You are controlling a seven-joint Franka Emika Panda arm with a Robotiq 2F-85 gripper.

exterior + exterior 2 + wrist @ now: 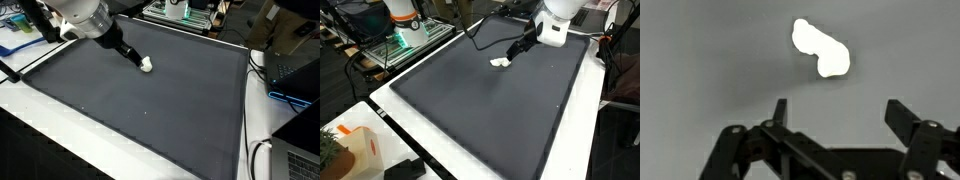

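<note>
Tool (837, 108) spread wide, nothing between fingers. Small white lump (820, 48) lies on dark grey mat (150, 115). In wrist view, lump ahead of fingertips, apart from them. In both exterior views, tilted tool tip just beside lump; contact cannot be told. Mat covers white tabletop (255, 120); lump in mat's far half.

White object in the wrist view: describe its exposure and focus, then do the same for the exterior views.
Wrist view: the white object is blown out to a featureless glow with soft edges, and the open pincer reads dark and slightly soft. In both exterior views the object is small but not blown out, while the dark mat looks evenly lit, without glare.
</note>
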